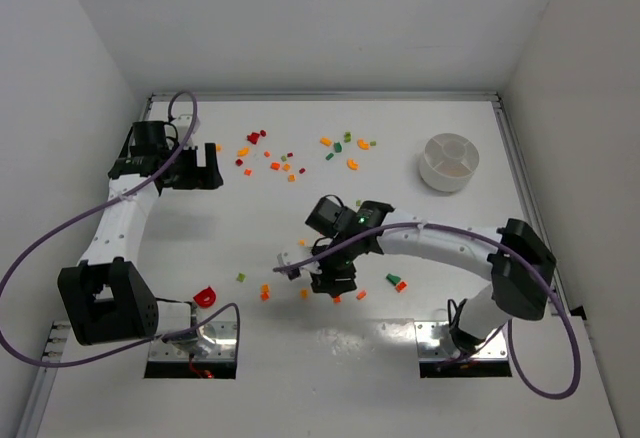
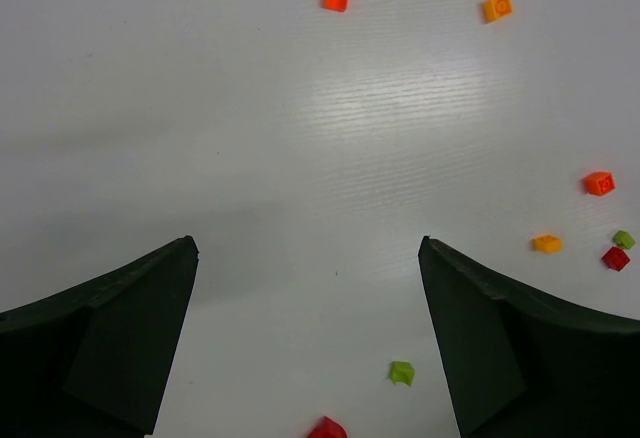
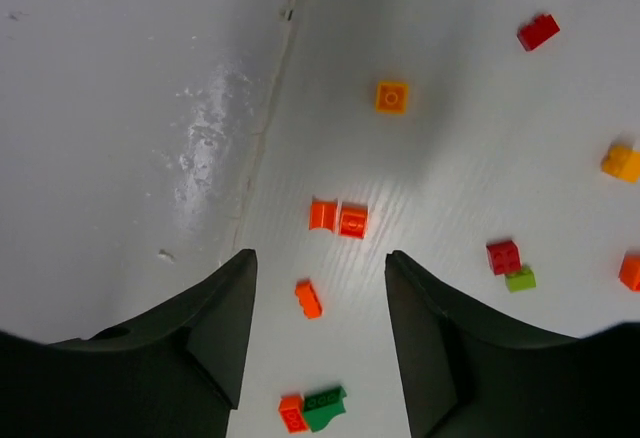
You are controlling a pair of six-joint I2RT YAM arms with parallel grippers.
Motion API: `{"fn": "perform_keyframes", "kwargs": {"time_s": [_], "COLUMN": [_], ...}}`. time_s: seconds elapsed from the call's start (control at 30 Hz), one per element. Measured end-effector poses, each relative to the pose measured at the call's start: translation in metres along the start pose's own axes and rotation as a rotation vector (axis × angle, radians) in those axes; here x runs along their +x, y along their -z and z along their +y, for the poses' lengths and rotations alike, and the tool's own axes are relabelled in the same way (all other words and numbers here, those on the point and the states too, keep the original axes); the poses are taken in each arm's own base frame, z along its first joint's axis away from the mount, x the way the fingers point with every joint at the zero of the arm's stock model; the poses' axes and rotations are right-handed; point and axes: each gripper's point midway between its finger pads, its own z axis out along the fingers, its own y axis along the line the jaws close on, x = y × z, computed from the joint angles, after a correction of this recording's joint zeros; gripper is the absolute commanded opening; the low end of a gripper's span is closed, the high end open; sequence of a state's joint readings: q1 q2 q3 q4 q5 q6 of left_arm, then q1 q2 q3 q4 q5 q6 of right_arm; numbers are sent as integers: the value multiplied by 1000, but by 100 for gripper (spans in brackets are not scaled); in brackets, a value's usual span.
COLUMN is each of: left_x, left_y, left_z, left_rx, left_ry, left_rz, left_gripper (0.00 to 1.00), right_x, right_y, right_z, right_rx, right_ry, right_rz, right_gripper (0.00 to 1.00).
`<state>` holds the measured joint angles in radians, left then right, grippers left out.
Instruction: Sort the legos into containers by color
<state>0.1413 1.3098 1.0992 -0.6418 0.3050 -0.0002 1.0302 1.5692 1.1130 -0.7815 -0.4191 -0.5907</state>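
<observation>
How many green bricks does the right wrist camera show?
2: a dark green brick low between the fingers, a lime brick at right beside a red brick. Fingers may hide more.

A small orange plastic brick (image 3: 308,299) lies in the gap between the right end effector (image 3: 319,256)'s parted fingers. Bare white worktop (image 1: 250,228) surrounds the round white divided dish (image 1: 449,163); scattered bricks (image 1: 285,163) clutter the far middle.

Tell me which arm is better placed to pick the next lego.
Right, probably. The right gripper is open with an orange brick between its tips. The left gripper is open too, but its nearest legos lie off-centre.
</observation>
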Motion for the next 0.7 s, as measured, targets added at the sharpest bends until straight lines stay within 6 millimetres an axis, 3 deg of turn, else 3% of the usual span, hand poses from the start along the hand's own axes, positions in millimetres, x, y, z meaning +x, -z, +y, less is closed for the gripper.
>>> {"fn": "perform_keyframes", "kwargs": {"time_s": [0.4, 0.57, 0.7], "left_x": [0, 0, 0], "left_y": [0, 1, 1], "left_z": [3, 6, 6], "left_rx": [-9, -20, -21], "left_ry": [5, 8, 8], "left_rz": [0, 0, 0], "left_gripper": [99, 99, 99], "right_x": [-14, -13, -9], "right_y": [-63, -78, -87], "right_z": [-15, -15, -17], "right_rx": [91, 100, 106], "right_ry": [83, 93, 89], "right_rz": [55, 76, 96], "right_gripper": [43, 43, 49]}}
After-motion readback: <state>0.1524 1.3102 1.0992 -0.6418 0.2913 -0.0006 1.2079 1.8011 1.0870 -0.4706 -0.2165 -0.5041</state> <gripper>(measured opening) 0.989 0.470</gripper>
